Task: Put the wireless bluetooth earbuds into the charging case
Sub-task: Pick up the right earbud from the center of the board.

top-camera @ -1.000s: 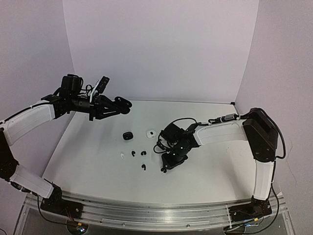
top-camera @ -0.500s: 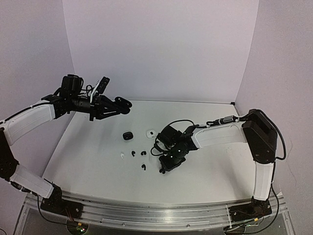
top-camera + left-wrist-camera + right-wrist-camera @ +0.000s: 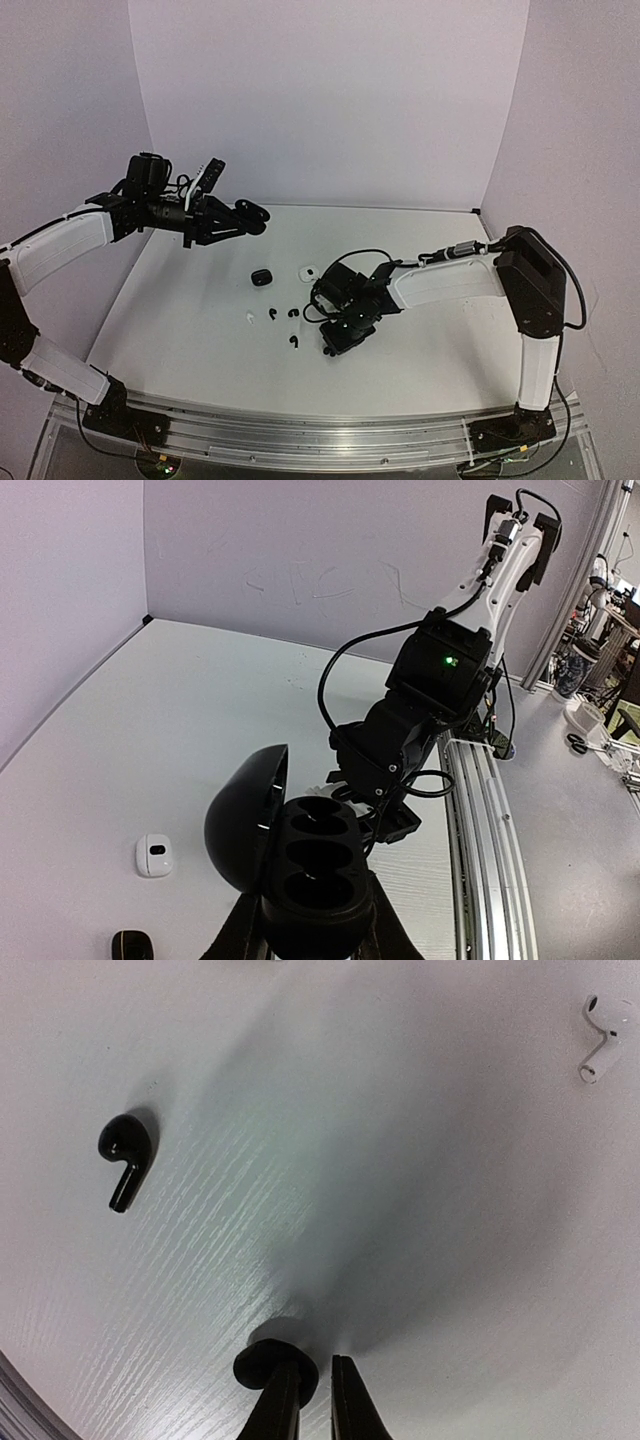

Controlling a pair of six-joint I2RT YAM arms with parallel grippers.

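My left gripper point(image 3: 240, 218) is raised over the far left of the table, shut on a black charging case point(image 3: 318, 885). The case's lid point(image 3: 245, 815) is swung open and its wells look empty. My right gripper point(image 3: 333, 346) is down at the table surface. In the right wrist view its jaws point(image 3: 318, 1372) leave only a thin slit. The round head of a black earbud point(image 3: 255, 1362) sits at the left fingertip, and I cannot see whether it is pinched. Another black earbud point(image 3: 124, 1150) and a white earbud point(image 3: 598, 1045) lie loose nearby.
A shut black case point(image 3: 261, 277) and a white case point(image 3: 308, 271) lie mid-table. Three black earbuds point(image 3: 272, 314) point(image 3: 293, 313) and a white one point(image 3: 249, 318) lie left of the right gripper. The white table point(image 3: 430, 340) ends at purple walls. An aluminium rail point(image 3: 300, 432) runs along the near edge.
The right gripper has slid slightly left and toward the near edge, low over the table, and its jaws have narrowed. The left arm with the case has not moved.
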